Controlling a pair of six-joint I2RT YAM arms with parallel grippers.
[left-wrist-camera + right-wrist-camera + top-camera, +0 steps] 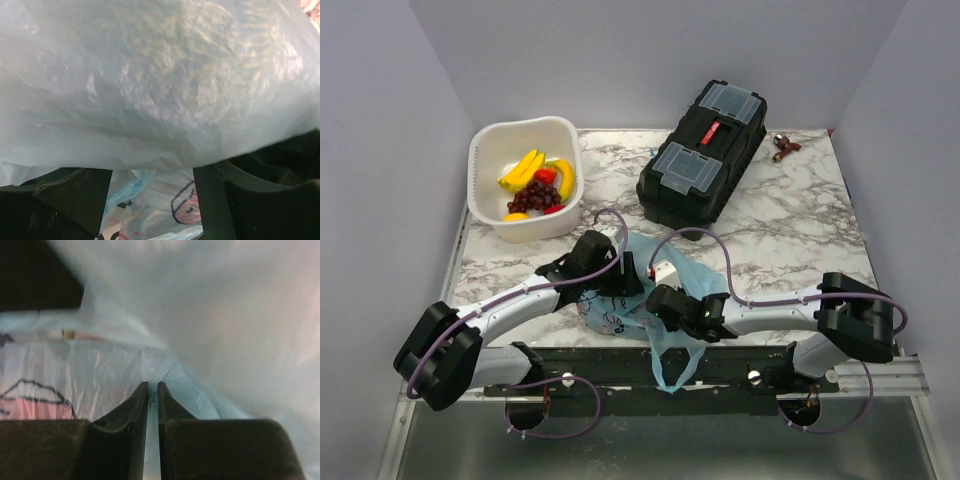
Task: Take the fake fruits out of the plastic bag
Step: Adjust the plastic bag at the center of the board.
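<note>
The light-blue plastic bag (692, 285) lies crumpled near the table's front edge, one loop handle (672, 372) hanging over the edge. My left gripper (620, 274) is at the bag's left side. In the left wrist view it (152, 200) is open, with bag film (160, 80) draped over it and printed film between its fingers. My right gripper (662, 300) is shut on a fold of the bag (153, 387). The fake fruits (535, 182), yellow bananas, dark grapes, red and orange pieces, lie in a white basket (478, 150) at the back left. No fruit shows inside the bag.
A black toolbox (705, 150) lies slantwise behind the bag at the back centre-right. A small brown object (785, 147) sits at the back right corner. Grey walls close in the marble table (800, 220) on three sides.
</note>
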